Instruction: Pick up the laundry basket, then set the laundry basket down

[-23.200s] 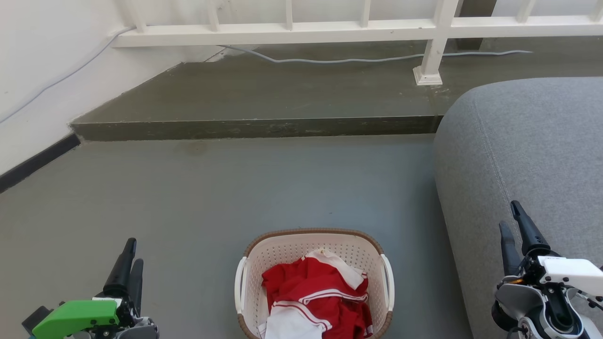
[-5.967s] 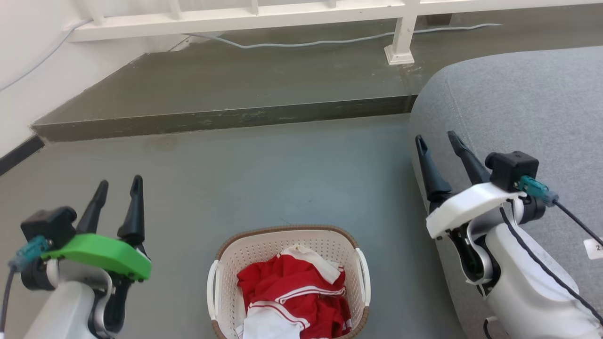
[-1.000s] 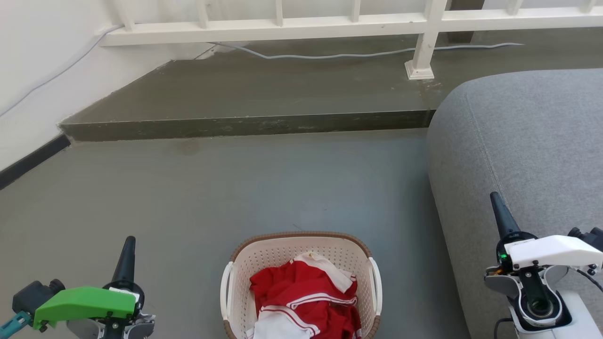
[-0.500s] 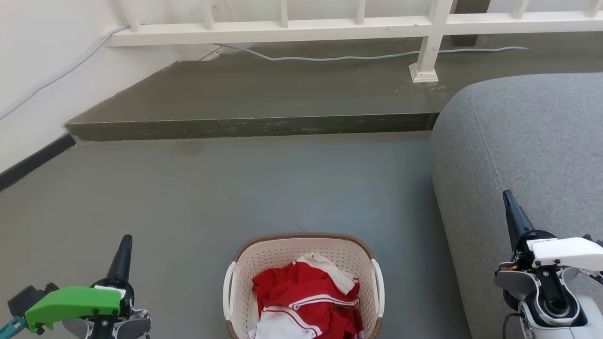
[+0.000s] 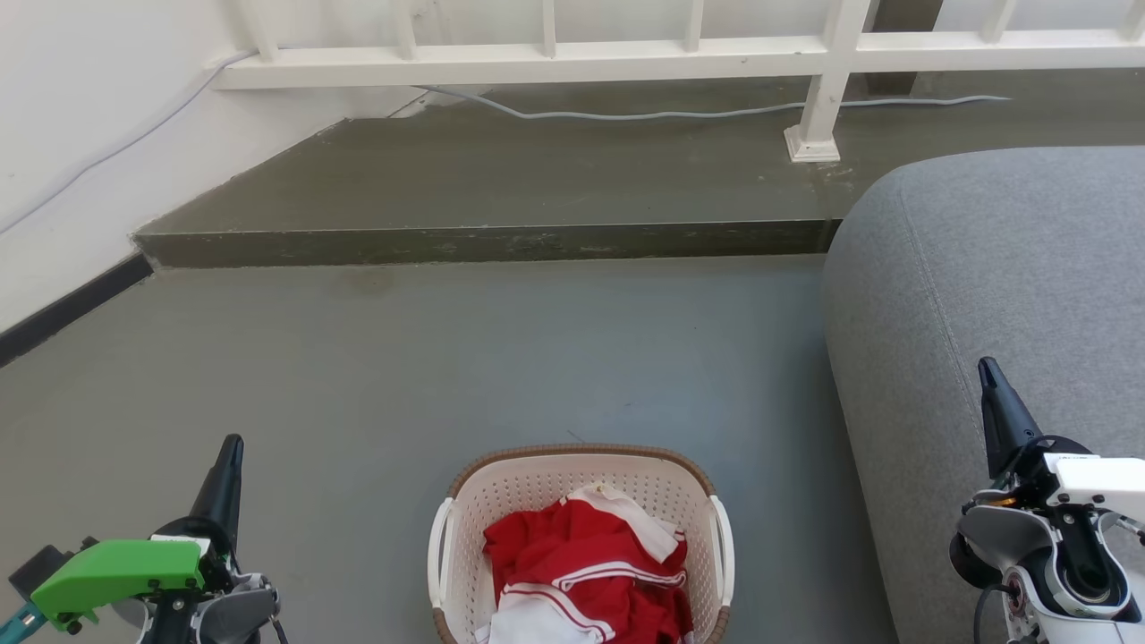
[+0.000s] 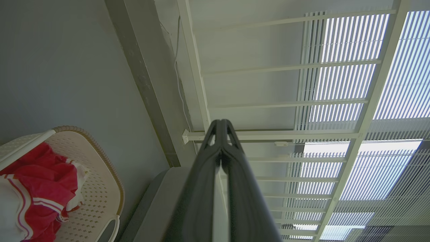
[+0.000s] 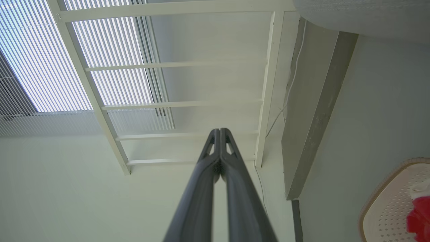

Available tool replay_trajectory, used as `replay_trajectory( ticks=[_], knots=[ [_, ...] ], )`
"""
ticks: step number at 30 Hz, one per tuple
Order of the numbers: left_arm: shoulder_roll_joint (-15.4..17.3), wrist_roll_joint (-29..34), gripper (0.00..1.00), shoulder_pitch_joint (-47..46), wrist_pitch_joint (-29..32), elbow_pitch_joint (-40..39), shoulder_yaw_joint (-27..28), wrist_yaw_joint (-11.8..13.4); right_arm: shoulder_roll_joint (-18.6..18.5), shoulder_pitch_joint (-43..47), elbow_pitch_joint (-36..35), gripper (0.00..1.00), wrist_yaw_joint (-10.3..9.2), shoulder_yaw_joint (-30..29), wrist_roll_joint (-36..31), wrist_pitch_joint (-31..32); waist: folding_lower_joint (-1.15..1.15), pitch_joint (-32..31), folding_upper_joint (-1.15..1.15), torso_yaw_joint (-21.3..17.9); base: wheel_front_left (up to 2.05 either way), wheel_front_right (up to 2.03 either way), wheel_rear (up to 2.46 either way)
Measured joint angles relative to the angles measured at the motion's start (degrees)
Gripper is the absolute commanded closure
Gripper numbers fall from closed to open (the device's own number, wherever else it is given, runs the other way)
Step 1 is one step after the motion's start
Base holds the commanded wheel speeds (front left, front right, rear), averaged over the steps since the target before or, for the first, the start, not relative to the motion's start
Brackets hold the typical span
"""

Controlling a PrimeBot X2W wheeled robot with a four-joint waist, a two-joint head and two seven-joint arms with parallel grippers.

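A grey concrete floor (image 5: 447,358) runs to a raised step (image 5: 492,179) under a white railing (image 5: 626,49), with a grey fabric sofa (image 5: 984,268) on the right. In the head view, the cream-white perforated plastic laundry basket (image 5: 537,487) stands on the floor at bottom centre. It holds red-and-white clothing (image 5: 590,572) and sits between the left tool (image 5: 231,447) and the right tool (image 5: 989,371), touching neither. In the left wrist view, the fingers (image 6: 201,188) are clenched together on nothing, and the basket is at lower left. In the right wrist view, the fingers are likewise clenched and empty, and the basket is at the lower right edge.

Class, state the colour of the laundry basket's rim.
The basket has a brown, woven-look rim, clearest in the head view.
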Motion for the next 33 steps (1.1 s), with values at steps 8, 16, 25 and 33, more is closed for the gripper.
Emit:
replay_trajectory(
  ticks=[8, 16, 25, 33],
  knots=[
    [-0.04, -0.75, 1.0, -0.32, 0.09, 0.02, 0.09, -0.11, 0.01, -0.02, 0.09, 1.0, 0.01, -0.29, 0.99, 0.14, 0.0, -0.01, 0.0, 0.02, 0.0, 0.0, 0.0],
    [-0.05, -0.75, 1.0, -0.32, 0.09, 0.02, 0.11, -0.11, 0.02, -0.03, 0.15, 1.0, 0.01, -0.31, 0.99, 0.14, 0.0, -0.02, 0.0, 0.02, 0.0, 0.0, 0.0],
    [-0.07, -0.75, 1.0, -0.32, 0.09, 0.02, 0.11, -0.11, 0.05, -0.04, 0.32, 1.0, 0.01, -0.33, 0.99, 0.14, 0.0, -0.02, 0.0, 0.01, 0.0, 0.0, 0.0],
    [-0.08, -0.75, 1.0, -0.32, 0.09, 0.02, 0.13, -0.12, 0.14, -0.05, 0.35, 1.0, 0.1, -0.37, 0.99, 0.14, 0.0, -0.02, 0.0, 0.01, 0.0, 0.0, 0.0]
  ],
)
